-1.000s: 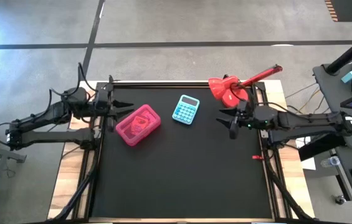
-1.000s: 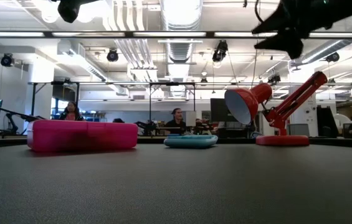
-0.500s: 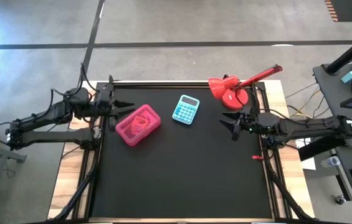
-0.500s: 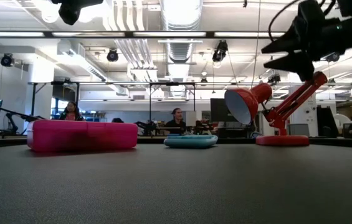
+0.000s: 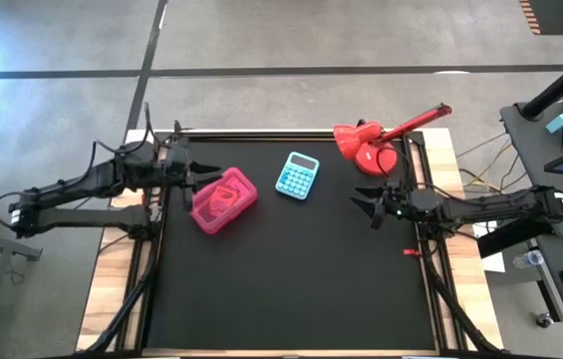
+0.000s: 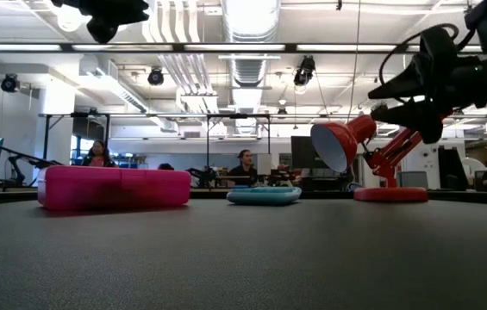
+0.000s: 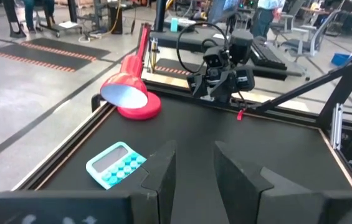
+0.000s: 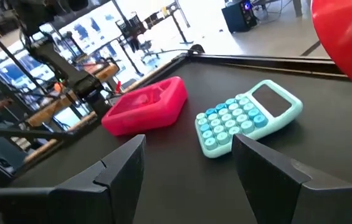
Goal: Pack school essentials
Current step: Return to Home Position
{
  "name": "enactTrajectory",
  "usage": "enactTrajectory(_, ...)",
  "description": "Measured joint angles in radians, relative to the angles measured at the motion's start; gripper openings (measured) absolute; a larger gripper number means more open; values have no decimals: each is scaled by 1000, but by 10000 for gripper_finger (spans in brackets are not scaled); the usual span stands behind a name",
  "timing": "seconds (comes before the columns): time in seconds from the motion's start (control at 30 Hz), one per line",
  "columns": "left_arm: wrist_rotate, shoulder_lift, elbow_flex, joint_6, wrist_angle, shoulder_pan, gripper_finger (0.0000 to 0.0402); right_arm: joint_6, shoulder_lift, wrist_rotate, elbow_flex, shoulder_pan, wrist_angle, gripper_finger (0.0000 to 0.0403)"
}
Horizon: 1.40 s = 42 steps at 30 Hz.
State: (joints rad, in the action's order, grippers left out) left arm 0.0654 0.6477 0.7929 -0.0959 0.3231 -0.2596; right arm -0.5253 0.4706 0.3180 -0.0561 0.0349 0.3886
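Note:
A shut pink box [image 5: 221, 199] lies flat on the black mat [image 5: 291, 289], far left of its middle. One of the school essentials, the calculator, is in view; only dim shapes show through the box lid. My left gripper [image 5: 206, 172] hovers open just beyond the box's far left corner, high above the table [image 6: 105, 17], with nothing between its fingers [image 7: 194, 149]. My right gripper [image 5: 363, 204] stands open at the mat's right side, level, above the table [image 6: 381, 95]. It points at the box [image 8: 147, 106] and holds nothing.
A turquoise calculator [image 5: 298, 176] lies flat right of the box. A red desk lamp [image 5: 366, 148] stands at the far right corner, its arm slanting over the table edge. The mat's near half is bare. People sit in the room beyond the table.
My right gripper has sunk a good way toward the table, staying at the mat's right side, and has rolled a little about its own axis. Its fingers stay spread. The box, calculator and lamp have not moved.

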Motion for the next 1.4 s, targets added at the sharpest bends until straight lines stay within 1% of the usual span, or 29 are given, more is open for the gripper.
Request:
enactTrajectory(0.1,0,13,0,0,0,0,91,-17,0,0,33,0,48,228)
enactTrajectory(0.23,0,27,0,3,0,1,91,-40,0,0,43,0,45,228)
enactTrajectory(0.4,0,30,-2,6,13,1,91,-40,2,0,43,0,20,228)
enactTrajectory(0.53,0,13,-3,6,69,0,91,-59,2,9,44,0,-18,228)
enactTrajectory(0.67,0,-20,-40,1,80,0,91,-100,2,27,44,0,-51,228)
enactTrajectory(0.8,0,-57,-126,-27,14,0,91,-133,2,25,44,0,-76,228)
enactTrajectory(0.93,5,-93,-229,-55,-133,0,91,-171,3,24,44,0,-105,228)
enactTrajectory(1.2,2,-168,-387,-54,-405,0,91,-171,3,23,44,0,-111,228)
enactTrajectory(1.33,-14,-208,-453,-55,-488,0,91,-171,3,23,44,0,-111,228)
enactTrajectory(1.4,-25,-236,-477,-55,-499,0,91,-171,3,23,45,0,-111,228)
